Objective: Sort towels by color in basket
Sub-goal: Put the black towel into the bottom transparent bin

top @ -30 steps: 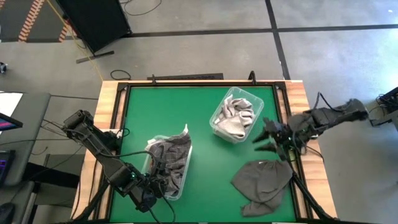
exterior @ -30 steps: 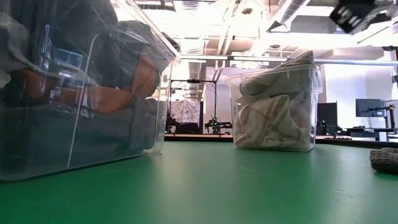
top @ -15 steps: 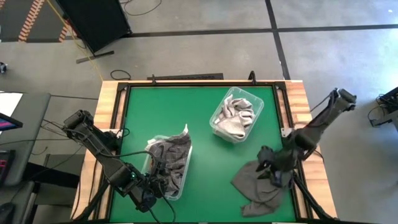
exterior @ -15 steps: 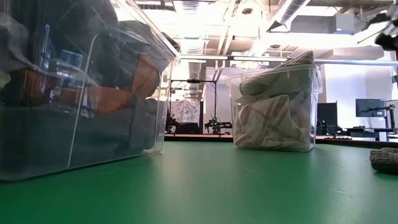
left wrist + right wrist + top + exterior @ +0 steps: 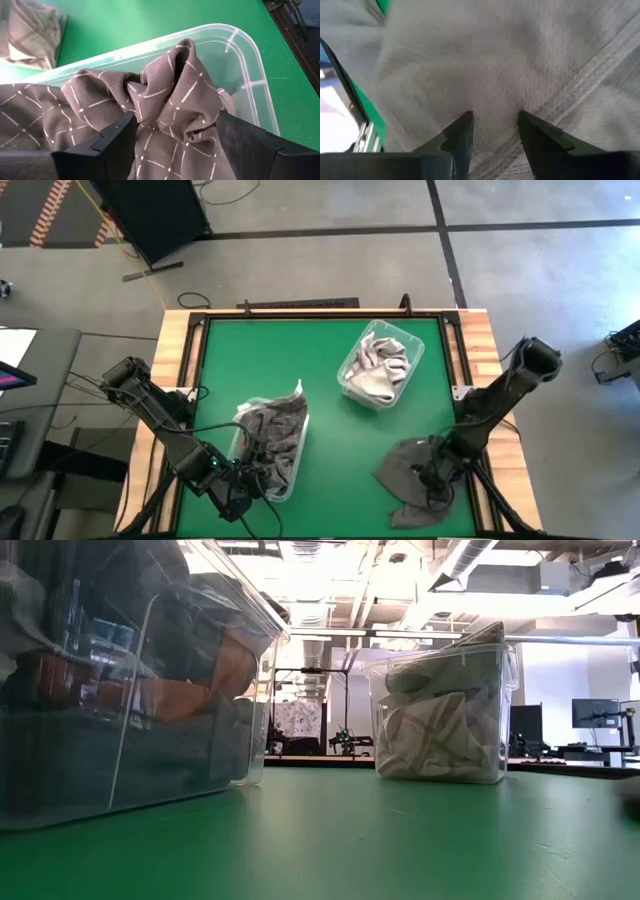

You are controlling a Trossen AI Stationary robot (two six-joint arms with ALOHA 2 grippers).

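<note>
towels are split three ways on the green table (image 5: pixel 320 370), as you can see from above. a loose dark grey towel (image 5: pixel 405 475) lies flat toward 4 o'clock of the table. your right gripper (image 5: pixel 432 473) is down on that towel; in the right wrist view its fingers (image 5: pixel 457 132) stand parted with their tips pressed against the grey cloth (image 5: pixel 495 65), nothing pinched between them yet. a clear bin (image 5: pixel 378 365) toward 1 o'clock holds pale beige-grey and white cloths (image 5: pixel 380 370). a second clear bin (image 5: pixel 270 442) toward 7 o'clock holds a grey-brown towel with a dotted check (image 5: pixel 270 425), one corner sticking up over the rim. your left gripper (image 5: pixel 232 498) waits at the near end of that bin; in the left wrist view its fingers (image 5: pixel 107 145) are spread wide, flanking a fold of the checked towel (image 5: pixel 170 95) without clamping it. from table height, the near bin (image 5: pixel 130 690) shows dark cloth and something orange (image 5: pixel 180 690) through its wall.
</note>
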